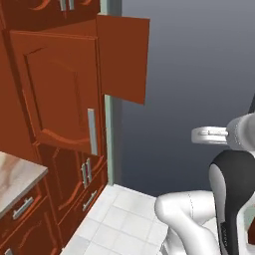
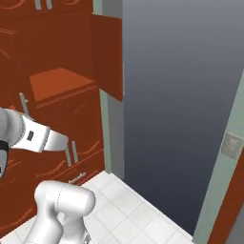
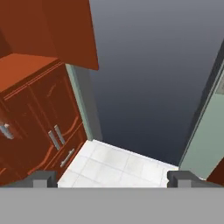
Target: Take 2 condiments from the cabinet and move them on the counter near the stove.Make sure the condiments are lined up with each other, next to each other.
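The gripper [image 3: 112, 179] stands released, its two dark fingertips [image 3: 43, 178] wide apart at the bottom of the hand view, nothing between them. It looks down on white floor tiles [image 3: 109, 164] and a dark grey wall [image 3: 153, 78]. The cabinet [image 3: 30, 74], both doors swung open, lies at ten o'clock of the gripper, its flat inner shelf bare where it shows; the condiments cannot be made out. In the left base view the white arm [image 1: 199, 219] bends at five o'clock, and a corner of the counter [image 1: 17, 177] sits at eight o'clock. One open door [image 1: 124, 57] juts into the free space by the wall.
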